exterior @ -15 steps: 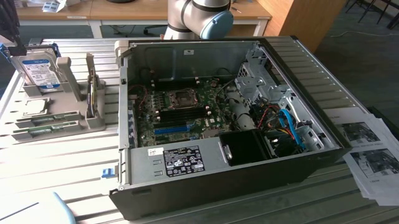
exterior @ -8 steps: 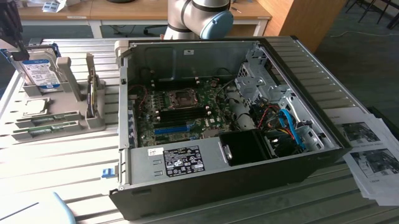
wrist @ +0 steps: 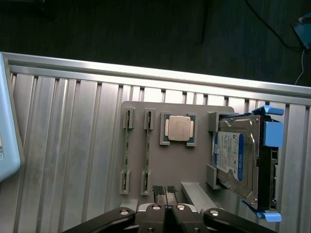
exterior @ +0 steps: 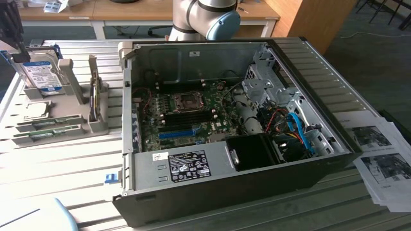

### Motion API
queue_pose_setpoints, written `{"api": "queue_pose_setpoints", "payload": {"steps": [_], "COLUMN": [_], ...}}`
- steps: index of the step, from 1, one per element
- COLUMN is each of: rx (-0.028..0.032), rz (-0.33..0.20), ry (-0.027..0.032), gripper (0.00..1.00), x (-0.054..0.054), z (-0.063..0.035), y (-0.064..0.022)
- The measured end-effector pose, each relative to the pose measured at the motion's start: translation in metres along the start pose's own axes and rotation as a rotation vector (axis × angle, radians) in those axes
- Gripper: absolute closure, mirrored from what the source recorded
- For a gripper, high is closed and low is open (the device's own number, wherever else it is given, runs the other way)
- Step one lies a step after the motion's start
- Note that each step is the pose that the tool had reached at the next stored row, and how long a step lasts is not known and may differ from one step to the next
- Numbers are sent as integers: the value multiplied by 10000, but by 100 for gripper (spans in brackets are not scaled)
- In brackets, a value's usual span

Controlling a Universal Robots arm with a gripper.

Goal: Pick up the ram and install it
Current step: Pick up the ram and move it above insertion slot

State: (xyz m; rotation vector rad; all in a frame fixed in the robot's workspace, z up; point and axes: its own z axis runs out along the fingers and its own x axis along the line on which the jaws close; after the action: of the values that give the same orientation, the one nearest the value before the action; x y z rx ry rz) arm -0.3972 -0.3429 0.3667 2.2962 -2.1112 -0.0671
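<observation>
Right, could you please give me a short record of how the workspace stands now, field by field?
gripper: gripper shut, fingers holding nothing, above the holder
ram: first ram stick and second ram stick, both on edge in the holder's slots, untouched
processor: processor chip flat in its recess beside the sticks
drive: hard drive propped in the holder, blue rails attached
case: computer case open, motherboard exposed, on the exterior view's right of the holder
progress: no ram picked up yet

Closed hand (wrist: 164,190) near the grey holder (wrist: 194,165) — two ram sticks (wrist: 147,151) slotted edgewise.
</observation>
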Motion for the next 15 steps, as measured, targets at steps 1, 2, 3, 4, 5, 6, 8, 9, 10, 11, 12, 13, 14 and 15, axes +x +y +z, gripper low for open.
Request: {"api": "queue_pose_setpoints", "payload": {"steps": [1,2,3,4,5,6,8,9,10,11,12,13,14,15], "rx": [0,3,1,0,0,1,1,1,-1,-1,0,0,0,0], "rz": [0,1,1,1,0,1,0,1,1,0,1,0,0,0], "ry": [0,-1,0,0,0,0,0,0,0,0,0,0,0,0], "gripper": [91,91,91,91,91,91,91,91,91,91,91,91,91,91], "x": [1,4,9,14,22,29,64,74,87,98,109,121,132,145], "z": [0,2,1,0,0,0,0,-1,-1,-2,-1,-2,-1,-2], "y": [0,1,1,2,2,3,5,7,8,8,9,10,11,12]}}
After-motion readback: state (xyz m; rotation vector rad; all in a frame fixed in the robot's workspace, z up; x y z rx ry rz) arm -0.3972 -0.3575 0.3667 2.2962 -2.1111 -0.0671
